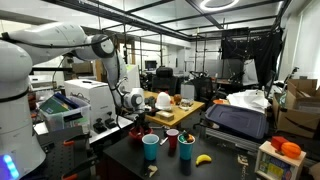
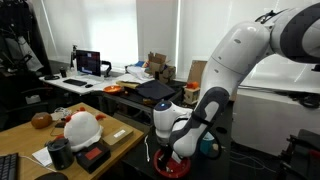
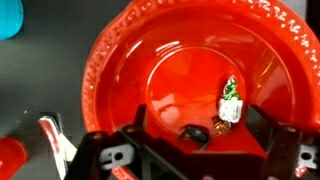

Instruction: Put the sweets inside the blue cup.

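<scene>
Sweets (image 3: 229, 102) in red bowl (image 3: 120, 60), between the wide-spread jaws of the gripper (image 3: 200, 120) — we read their long axis square to the closing line.

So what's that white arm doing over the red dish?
The robot's gripper hangs low over a shiny red plastic plate, jaws apart, with a few wrapped sweets lying on it. Nothing is picked up yet. The light blue plastic cup stands nearby on the dark table, beside a red plastic cup.
</scene>
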`<move>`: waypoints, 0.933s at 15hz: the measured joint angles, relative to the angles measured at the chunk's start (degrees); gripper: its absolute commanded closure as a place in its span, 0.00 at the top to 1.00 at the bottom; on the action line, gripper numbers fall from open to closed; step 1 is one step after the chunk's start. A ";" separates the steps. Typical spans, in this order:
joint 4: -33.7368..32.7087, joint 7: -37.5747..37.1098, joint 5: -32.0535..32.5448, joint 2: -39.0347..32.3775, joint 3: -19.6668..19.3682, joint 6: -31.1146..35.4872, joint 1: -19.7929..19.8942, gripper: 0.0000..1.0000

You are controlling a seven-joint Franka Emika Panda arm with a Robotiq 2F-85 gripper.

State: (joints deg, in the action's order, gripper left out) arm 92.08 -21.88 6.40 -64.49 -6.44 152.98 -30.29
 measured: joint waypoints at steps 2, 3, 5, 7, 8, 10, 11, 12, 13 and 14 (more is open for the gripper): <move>0.03 0.00 0.00 0.00 0.32 0.00 0.34 1.00; 0.05 0.00 0.00 -0.01 0.37 0.00 0.43 1.00; 0.08 0.00 0.00 -0.13 0.37 0.00 0.55 1.00; 0.08 0.00 0.00 -0.45 0.36 0.00 0.69 1.00; 0.08 0.00 0.00 -0.69 0.35 0.00 0.80 1.00; 0.06 0.00 0.00 -0.93 0.34 0.02 1.08 0.75; 0.05 0.00 0.00 -0.95 0.34 0.02 1.20 0.72; 0.04 0.04 0.01 -0.95 0.34 0.02 1.31 0.66; 0.04 0.06 0.02 -0.98 0.34 0.02 1.41 0.56; 0.03 0.07 0.03 -1.02 0.34 0.02 1.51 0.49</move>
State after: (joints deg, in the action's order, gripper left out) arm 92.12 -21.81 6.42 -65.51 -6.10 153.00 -28.78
